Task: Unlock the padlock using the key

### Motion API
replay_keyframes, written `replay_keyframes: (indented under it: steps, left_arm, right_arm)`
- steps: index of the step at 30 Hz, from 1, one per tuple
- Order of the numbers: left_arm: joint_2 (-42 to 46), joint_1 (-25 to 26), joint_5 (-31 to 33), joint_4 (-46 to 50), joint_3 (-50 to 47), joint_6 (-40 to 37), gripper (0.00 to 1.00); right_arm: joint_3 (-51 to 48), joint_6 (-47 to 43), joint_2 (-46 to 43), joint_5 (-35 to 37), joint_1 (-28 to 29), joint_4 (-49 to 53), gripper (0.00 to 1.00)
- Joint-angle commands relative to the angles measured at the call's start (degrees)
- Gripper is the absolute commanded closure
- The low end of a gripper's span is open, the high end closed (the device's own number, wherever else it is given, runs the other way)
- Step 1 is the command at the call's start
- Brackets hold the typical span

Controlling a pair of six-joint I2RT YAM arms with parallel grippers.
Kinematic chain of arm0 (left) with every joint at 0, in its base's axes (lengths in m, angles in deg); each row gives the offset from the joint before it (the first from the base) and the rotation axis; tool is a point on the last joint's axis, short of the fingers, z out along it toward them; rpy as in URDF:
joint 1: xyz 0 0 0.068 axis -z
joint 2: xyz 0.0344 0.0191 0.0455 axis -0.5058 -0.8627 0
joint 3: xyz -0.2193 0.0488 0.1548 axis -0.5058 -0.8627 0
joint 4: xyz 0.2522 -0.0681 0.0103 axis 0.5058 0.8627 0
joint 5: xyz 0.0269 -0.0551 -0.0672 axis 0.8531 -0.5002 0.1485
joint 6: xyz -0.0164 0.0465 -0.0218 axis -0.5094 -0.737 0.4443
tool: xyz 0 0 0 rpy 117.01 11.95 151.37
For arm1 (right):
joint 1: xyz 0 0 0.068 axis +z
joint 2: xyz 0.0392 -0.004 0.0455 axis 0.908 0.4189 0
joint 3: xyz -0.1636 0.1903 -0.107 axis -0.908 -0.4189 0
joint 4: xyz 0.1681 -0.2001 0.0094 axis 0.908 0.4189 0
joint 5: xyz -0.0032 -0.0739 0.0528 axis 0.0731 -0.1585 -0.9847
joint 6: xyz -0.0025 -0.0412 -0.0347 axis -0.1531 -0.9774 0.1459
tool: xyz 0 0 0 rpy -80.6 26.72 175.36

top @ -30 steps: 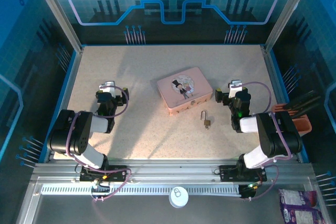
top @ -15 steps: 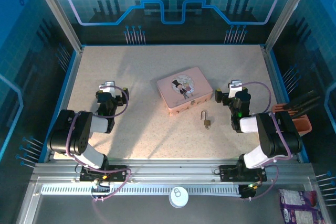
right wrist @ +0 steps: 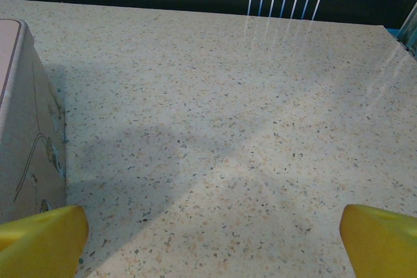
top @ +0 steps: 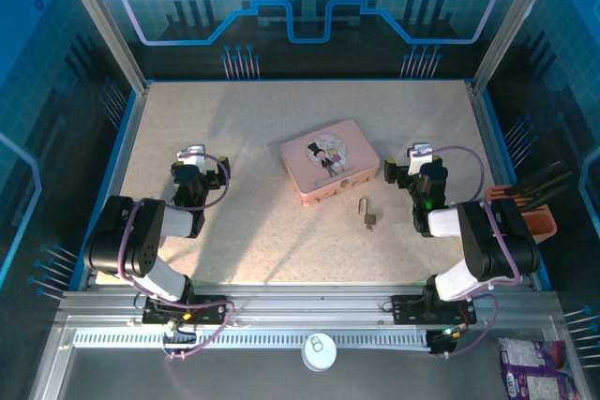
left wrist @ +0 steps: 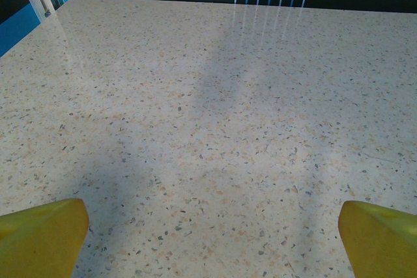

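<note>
The padlock (top: 367,214) lies flat on the speckled table (top: 244,119), right of centre and toward the near side. Its thin silver shackle points to the far side and its brass body to the near side. It sits just off the near right corner of the pink tin (top: 329,160), with a small strip of bare table between the two. It is too small to tell whether the shackle is latched.

The left tool (top: 199,168) rests low on the left of the table, well apart from the tin and the padlock, and faces the far edge. In the left wrist view its yellow fingertips (left wrist: 40,236) sit at the two bottom corners with a wide stretch of bare table between them, so the jaws are spread wide and carry nothing.

The right tool (top: 419,168) rests on the right of the table, just right of the tin, with the padlock to its near left. In the right wrist view its fingertips (right wrist: 40,240) are likewise set far apart and have hold of nothing. The tin's pale side wall (right wrist: 26,128) stands at the left edge of that view, just beyond the left fingertip
</note>
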Motion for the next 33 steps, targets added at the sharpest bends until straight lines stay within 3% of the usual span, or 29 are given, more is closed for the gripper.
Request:
replay_keyframes:
  steps: [1, 33]
  left_arm:
    - [0.7, 0.1, -1.0, 0.0, 1.0, 1.1, 0.01]
    - [0.7, 0.1, -1.0, 0.1, 1.0, 1.1, 0.01]
  right_arm:
    - [1.1, -0.6, 0.5, 1.1, 0.8, -0.5, 0.00]
    - [1.6, -0.5, 0.5, 1.2, 0.8, 0.5, 0.01]
